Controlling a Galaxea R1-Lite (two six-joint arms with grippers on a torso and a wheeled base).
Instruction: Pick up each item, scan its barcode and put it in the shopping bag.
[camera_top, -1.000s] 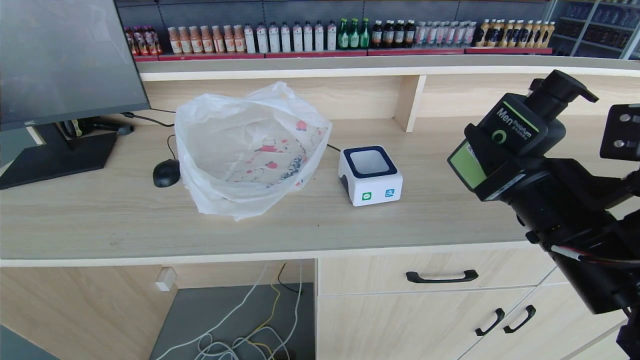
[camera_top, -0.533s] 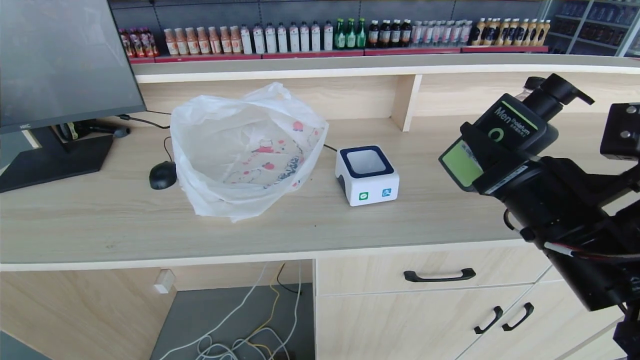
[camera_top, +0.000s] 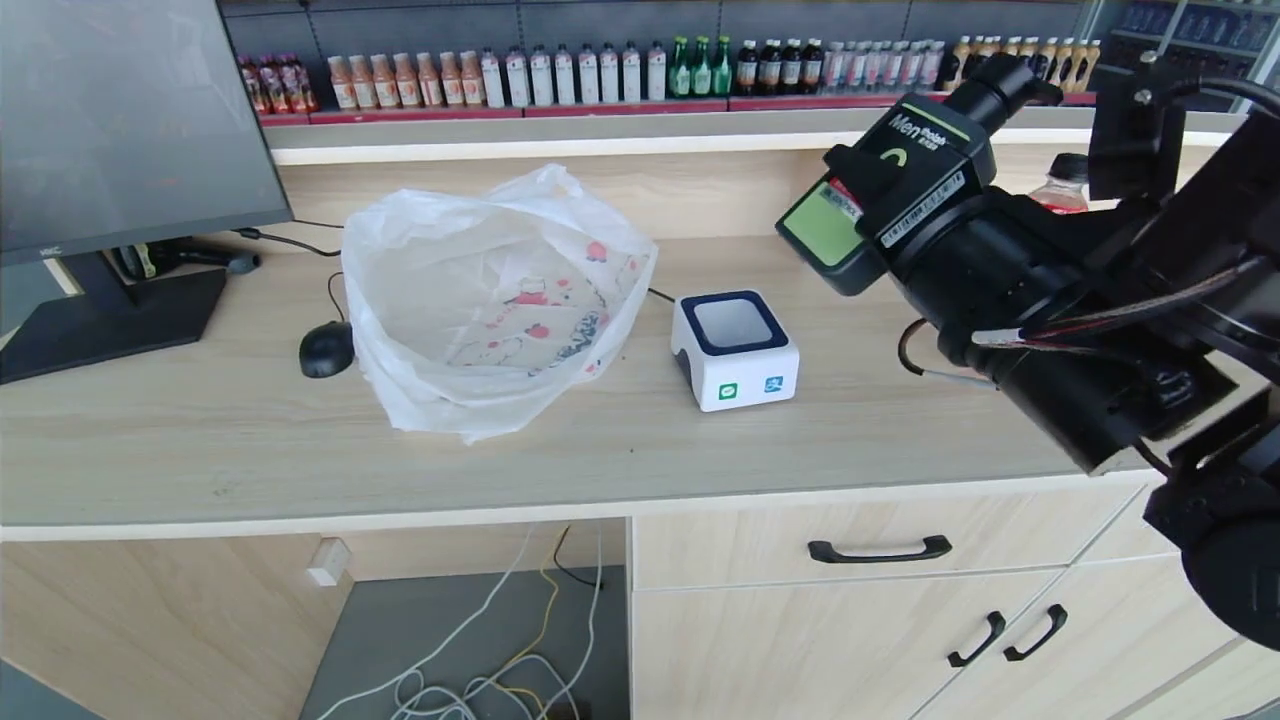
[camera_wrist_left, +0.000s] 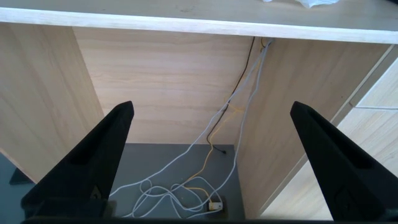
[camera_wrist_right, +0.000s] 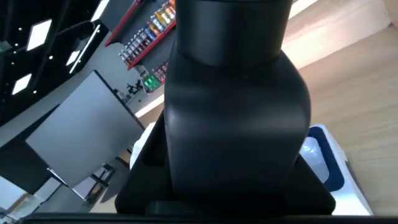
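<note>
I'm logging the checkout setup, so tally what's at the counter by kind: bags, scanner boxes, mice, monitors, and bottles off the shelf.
Shopping bag: 1
Scanner: 1
Mouse: 1
Monitor: 1
Bottles: 2 (black pump bottle held up; red-labelled bottle, partly hidden)
Total: 6

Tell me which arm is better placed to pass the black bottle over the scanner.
Right. The right claw grips the bottle, raised near the scanner, on its right. The left claw hangs open in front of the counter, facing the cables.
</note>
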